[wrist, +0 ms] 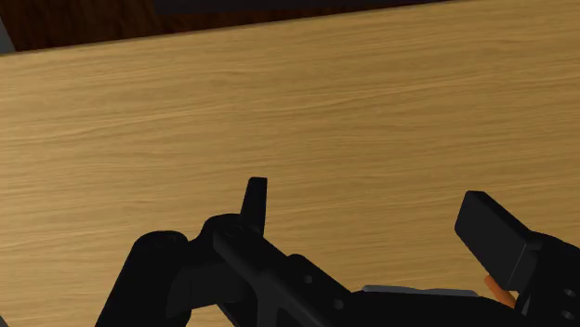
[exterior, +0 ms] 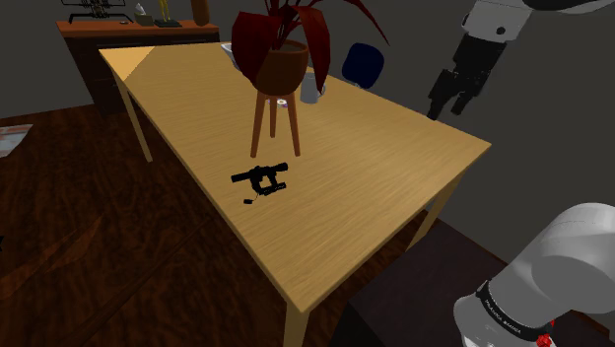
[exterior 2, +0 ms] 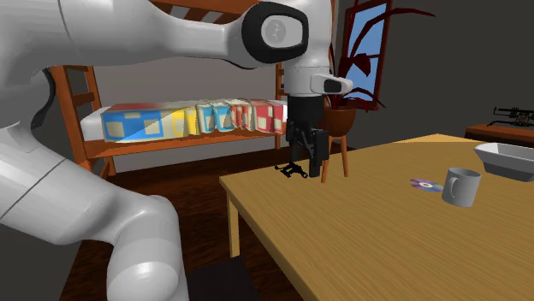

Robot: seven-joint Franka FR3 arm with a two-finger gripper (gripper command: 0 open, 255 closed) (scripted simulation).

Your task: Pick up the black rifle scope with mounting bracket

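The end effector [exterior: 448, 108] is hanging open at the frame's upper right, fingers apart. The black scope [exterior: 262, 179] is lying on the counter [exterior: 394, 168] at centre frame, just below the plant stand [exterior: 276, 99].

White arm [exterior: 498, 25] arches up and over, wrist [exterior 2: 318, 84] pointing down, black tool [exterior: 447, 104] hanging in the air, fingers [wrist: 256, 200] spread apart.

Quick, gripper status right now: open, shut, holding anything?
Gripper: open, holding nothing; the black scope lies on the table, apart from it.
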